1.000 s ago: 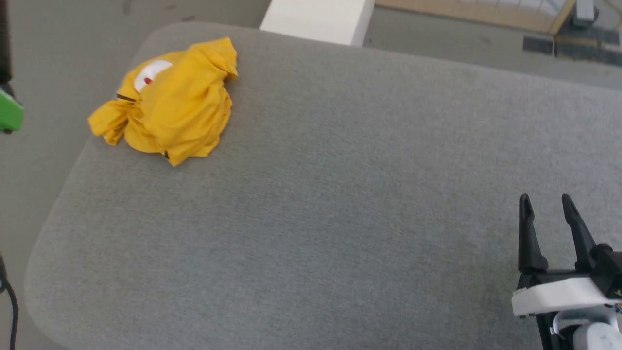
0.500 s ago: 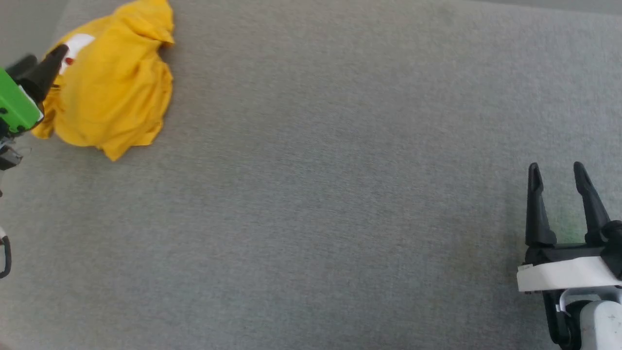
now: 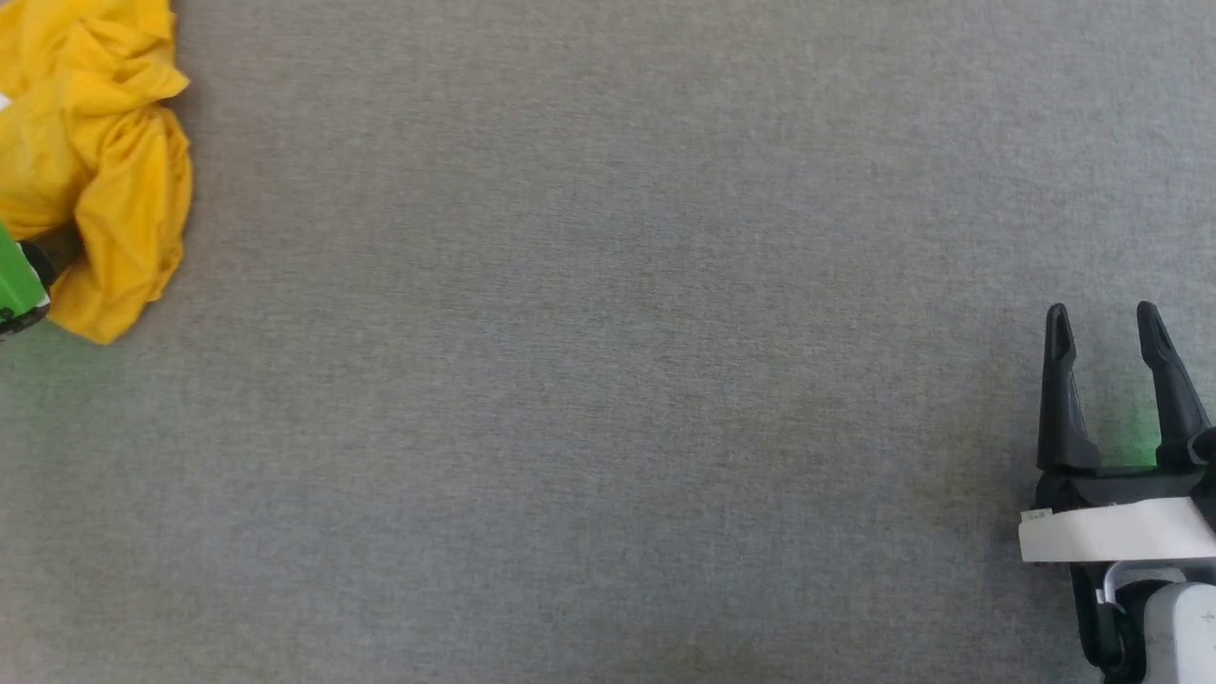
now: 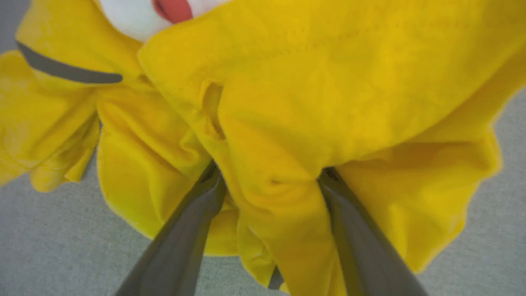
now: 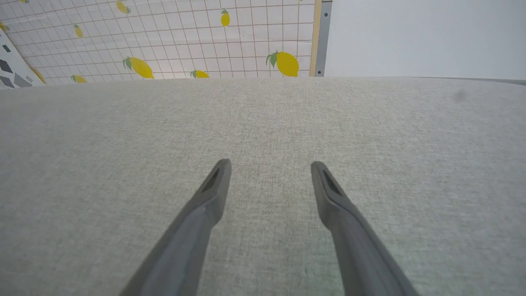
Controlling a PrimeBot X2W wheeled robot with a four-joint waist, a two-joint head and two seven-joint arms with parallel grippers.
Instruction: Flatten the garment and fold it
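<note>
**Left gripper noses into the crumpled shirt**

The head camera has turned, so the garment now sits at that view's far left edge, still bunched on the grey fabric surface. Since half a second ago the left gripper has pushed into the folds. Its jaws stand wide around a ridge of cloth, apparently not yet pinching it, though the close-up is blurred. The right gripper hovers wide and empty, well apart. Flattening hasn't begun; a first grasp looks near.

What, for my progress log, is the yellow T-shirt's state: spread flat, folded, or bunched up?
Bunched up: the garment lies in a crumpled heap of loose, overlapping folds on the grey surface.
</note>
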